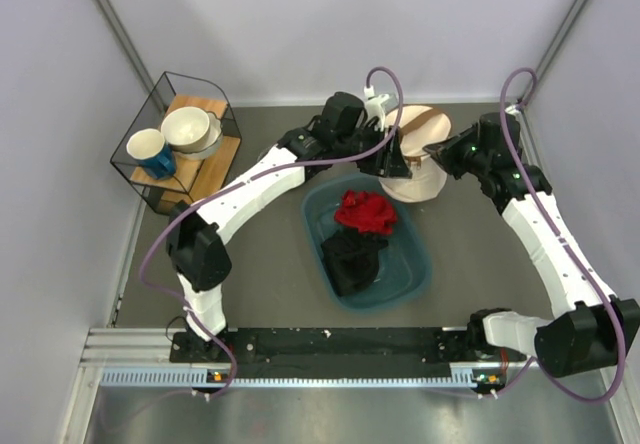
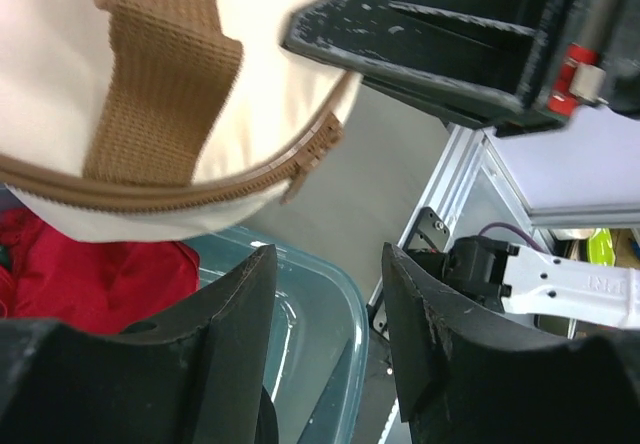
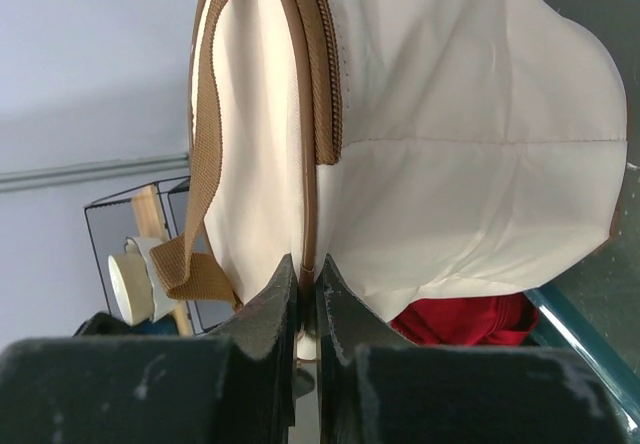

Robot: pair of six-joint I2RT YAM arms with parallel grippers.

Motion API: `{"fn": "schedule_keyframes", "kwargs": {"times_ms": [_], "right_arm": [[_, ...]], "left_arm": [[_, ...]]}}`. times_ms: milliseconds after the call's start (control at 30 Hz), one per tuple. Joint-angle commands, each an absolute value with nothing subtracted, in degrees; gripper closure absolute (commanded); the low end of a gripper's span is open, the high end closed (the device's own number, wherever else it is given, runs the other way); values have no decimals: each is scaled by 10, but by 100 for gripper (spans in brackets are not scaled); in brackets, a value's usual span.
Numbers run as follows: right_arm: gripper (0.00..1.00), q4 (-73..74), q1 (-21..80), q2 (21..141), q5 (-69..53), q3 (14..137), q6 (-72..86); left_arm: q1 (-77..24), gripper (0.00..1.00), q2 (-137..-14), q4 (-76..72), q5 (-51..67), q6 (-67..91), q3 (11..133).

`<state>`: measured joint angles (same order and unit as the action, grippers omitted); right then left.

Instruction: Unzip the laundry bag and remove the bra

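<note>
The cream laundry bag [image 1: 420, 169] is held off the table behind the teal tub. In the right wrist view the bag [image 3: 470, 134] fills the frame, with its brown zipper band [image 3: 322, 74] running down into my right gripper [image 3: 308, 264], which is shut on that band at the rim. My right gripper [image 1: 440, 154] is at the bag's right side. My left gripper [image 1: 395, 159] is at its left side. In the left wrist view it [image 2: 325, 254] is open and empty just below the bag [image 2: 60, 54] and the zipper's end [image 2: 318, 144]. The bra is hidden.
A teal plastic tub [image 1: 415, 264] in front of the bag holds a red cloth [image 1: 365, 211] and a black cloth [image 1: 352, 256]. A wire-frame shelf [image 1: 150, 189] at the back left carries a blue mug [image 1: 150, 151] and white bowls [image 1: 190, 129]. Grey walls close in both sides.
</note>
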<state>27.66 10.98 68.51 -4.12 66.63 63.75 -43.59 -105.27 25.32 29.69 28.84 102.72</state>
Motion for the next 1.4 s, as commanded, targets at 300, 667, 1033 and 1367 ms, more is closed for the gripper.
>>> {"fn": "schedule_keyframes", "kwargs": {"times_ms": [300,667,1033,1367], "right_arm": [[100,251,111,656,-45,686,649],[100,236,111,655,-57,676,656],[100,230,111,656,-60,669,656],[100,226,111,656,-63,667,658]], "left_arm": [[-432,51,-1112,213,272,309,1118],[-432,68,-1127,200,268,323,1129],[-431,70,-1131,192,259,349,1128],[-431,58,-1126,175,239,370,1112]]}}
